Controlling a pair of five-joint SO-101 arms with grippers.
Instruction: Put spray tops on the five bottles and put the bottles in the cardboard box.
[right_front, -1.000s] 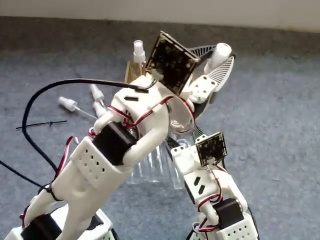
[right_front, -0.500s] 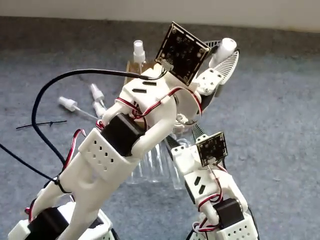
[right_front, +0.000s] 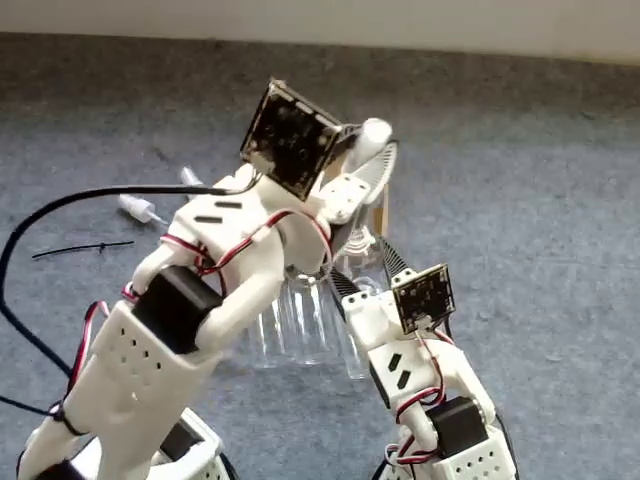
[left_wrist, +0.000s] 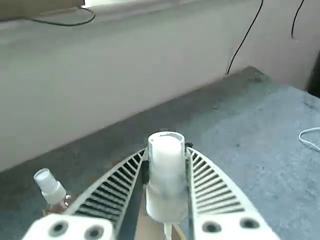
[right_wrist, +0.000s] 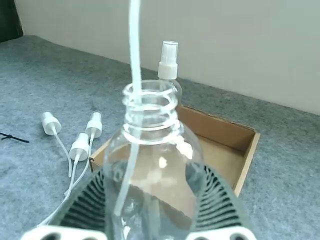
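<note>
The right gripper (right_wrist: 150, 187), low and close to its arm's base, pinches an uncapped clear bottle (right_wrist: 150, 145) upright between its ribbed fingers. The coming move turns on what hangs overhead. A thin dip tube (right_wrist: 133, 45) drops almost plumb through the bottle's open neck, so top and bottle share one vertical axis. Seating the top looks to me like a straight descent. Higher up, the left arm (right_front: 200, 290) bends over the right, and the left gripper (left_wrist: 166, 172) pinches the white spray top (left_wrist: 165, 185) nozzle-up. Beyond stands the cardboard box (right_wrist: 246, 162), with one capped bottle (right_wrist: 168, 60) at its far corner. Three loose spray tops (right_wrist: 80, 145) lie beside the box.
</note>
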